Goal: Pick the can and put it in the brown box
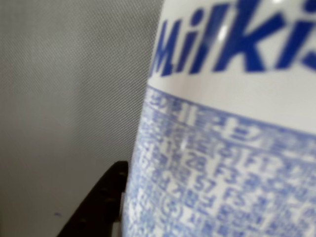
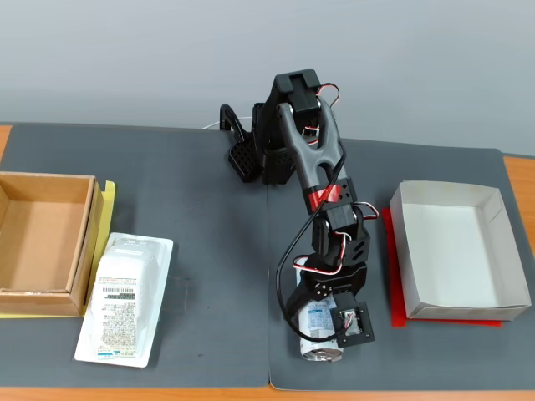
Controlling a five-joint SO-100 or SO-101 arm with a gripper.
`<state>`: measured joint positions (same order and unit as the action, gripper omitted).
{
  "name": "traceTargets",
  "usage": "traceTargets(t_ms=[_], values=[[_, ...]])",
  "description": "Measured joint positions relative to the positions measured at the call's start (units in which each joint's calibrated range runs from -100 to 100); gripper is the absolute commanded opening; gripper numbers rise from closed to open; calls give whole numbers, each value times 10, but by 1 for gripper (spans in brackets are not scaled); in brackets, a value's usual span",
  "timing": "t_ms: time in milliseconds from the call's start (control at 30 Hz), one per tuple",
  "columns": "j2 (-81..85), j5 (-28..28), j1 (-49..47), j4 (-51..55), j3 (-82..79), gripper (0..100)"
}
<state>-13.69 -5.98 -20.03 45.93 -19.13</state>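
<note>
Near the mat's front edge, the can (image 2: 320, 327), white with blue print, is being gripped lying down by the gripper (image 2: 328, 330), far right of the brown box (image 2: 43, 242).

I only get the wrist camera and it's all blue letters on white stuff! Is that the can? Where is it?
Observer: Yes, the can lies on its side on the dark mat, under the gripper.
Operator: Is the brown box close?
Observer: No. In the fixed view the brown box sits far left, and nothing shows inside it.
Operator: Anything in the way?
Observer: A white plastic packet lies flat between can and box.
Operator: Is there another box?
Observer: Yes, a white paper box on the right.
</note>
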Motion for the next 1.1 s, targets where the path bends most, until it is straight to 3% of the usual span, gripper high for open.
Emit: traceTargets(t_ms=[233, 533, 767, 1100], values=[[-8, -2, 6, 1, 5, 10], [-8, -1, 7, 11, 14, 10], [8, 6, 7, 84, 61, 10], [134, 139, 91, 219, 123, 10]])
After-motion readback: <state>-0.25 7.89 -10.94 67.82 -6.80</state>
